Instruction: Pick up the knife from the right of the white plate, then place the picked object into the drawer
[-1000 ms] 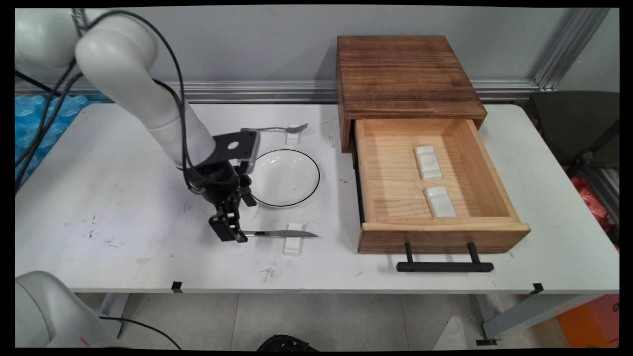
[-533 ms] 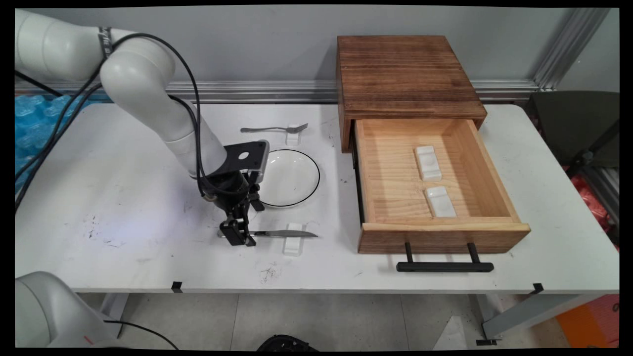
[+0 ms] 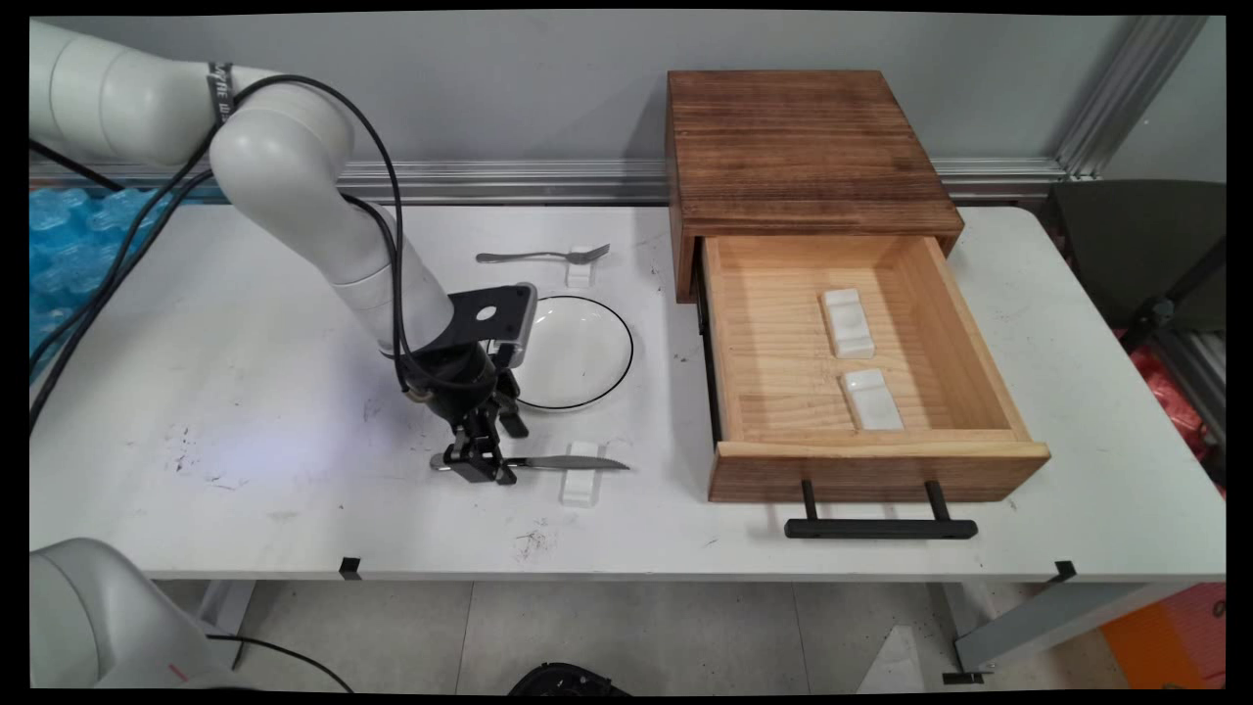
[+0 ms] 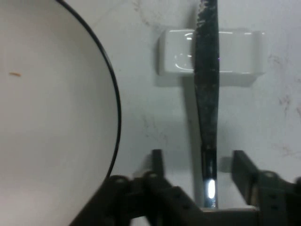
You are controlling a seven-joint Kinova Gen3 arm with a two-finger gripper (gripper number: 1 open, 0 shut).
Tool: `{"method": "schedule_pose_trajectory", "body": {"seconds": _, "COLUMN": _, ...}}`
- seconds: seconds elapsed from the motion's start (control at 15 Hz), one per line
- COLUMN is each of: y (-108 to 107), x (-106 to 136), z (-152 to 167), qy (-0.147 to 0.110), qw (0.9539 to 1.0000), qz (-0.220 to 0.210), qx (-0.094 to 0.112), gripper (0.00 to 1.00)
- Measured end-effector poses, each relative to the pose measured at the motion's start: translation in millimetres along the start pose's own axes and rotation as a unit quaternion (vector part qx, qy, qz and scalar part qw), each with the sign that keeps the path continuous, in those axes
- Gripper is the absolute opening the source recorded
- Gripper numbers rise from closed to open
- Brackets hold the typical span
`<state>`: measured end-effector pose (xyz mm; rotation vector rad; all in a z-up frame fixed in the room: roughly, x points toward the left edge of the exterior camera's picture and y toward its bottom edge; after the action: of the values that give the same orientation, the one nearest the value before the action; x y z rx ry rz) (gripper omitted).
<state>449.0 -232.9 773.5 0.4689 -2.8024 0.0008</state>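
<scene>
I have the gripper down at the table, fingers apart on either side of the knife handle, not clamped; the blade lies across a white rest; the black-rimmed plate sits just beside.

In the hand view the knife is cut off at the top edge, so its tip does not show, and its handle end goes under the claw linkage. The plate, left of the knife, is cut off by the left edge. In the main view, the claw hides part of the knife handle.
</scene>
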Motion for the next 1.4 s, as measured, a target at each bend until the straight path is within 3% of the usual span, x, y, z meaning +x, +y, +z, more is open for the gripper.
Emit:
{"method": "schedule_pose_trajectory", "body": {"seconds": 0.93, "y": 2.2, "x": 2.2, "z": -11.5, "qy": 0.001, "qw": 0.9997, "qz": 0.012, "qx": -0.019, "gripper": 0.00}}
{"method": "schedule_pose_trajectory", "body": {"seconds": 1.13, "y": 2.4, "x": 4.7, "z": -25.8, "qy": -0.004, "qw": 0.9996, "qz": 0.013, "qx": -0.023, "gripper": 0.00}}
{"method": "schedule_pose_trajectory", "body": {"seconds": 1.4, "y": 8.4, "x": 10.9, "z": -72.2, "qy": -0.019, "qw": 0.9994, "qz": 0.007, "qx": -0.028, "gripper": 0.00}}
